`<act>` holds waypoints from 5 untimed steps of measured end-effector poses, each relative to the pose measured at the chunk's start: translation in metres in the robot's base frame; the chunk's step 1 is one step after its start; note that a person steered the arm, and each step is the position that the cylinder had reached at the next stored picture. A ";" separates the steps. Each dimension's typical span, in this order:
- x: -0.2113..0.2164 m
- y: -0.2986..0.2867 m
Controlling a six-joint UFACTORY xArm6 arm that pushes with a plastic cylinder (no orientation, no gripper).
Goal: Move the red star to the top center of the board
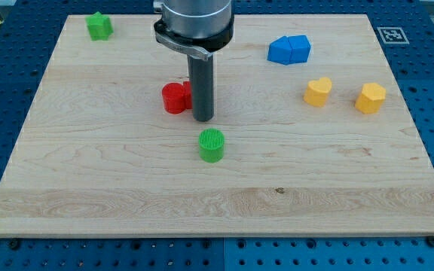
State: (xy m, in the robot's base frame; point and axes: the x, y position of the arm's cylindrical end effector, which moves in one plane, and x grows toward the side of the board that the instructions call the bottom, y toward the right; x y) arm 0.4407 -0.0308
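A red block (175, 98) lies left of the board's middle; it looks round, and a second red block at its right side is partly hidden behind my rod, so I cannot make out that one's full shape. My tip (203, 119) rests on the board right beside this red block, at its right edge and slightly toward the view's bottom. No third red block shows. The rod's mount covers the top centre of the board (66, 173).
A green star (99, 26) sits at the top left. A green cylinder (211, 144) stands just below my tip. Two touching blue blocks (288, 50) lie at the upper right. A yellow heart (317, 91) and a yellow hexagon (370, 98) lie at the right.
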 end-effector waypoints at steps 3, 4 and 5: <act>-0.045 -0.008; -0.058 -0.012; -0.069 -0.014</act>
State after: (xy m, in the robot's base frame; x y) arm 0.3713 -0.0444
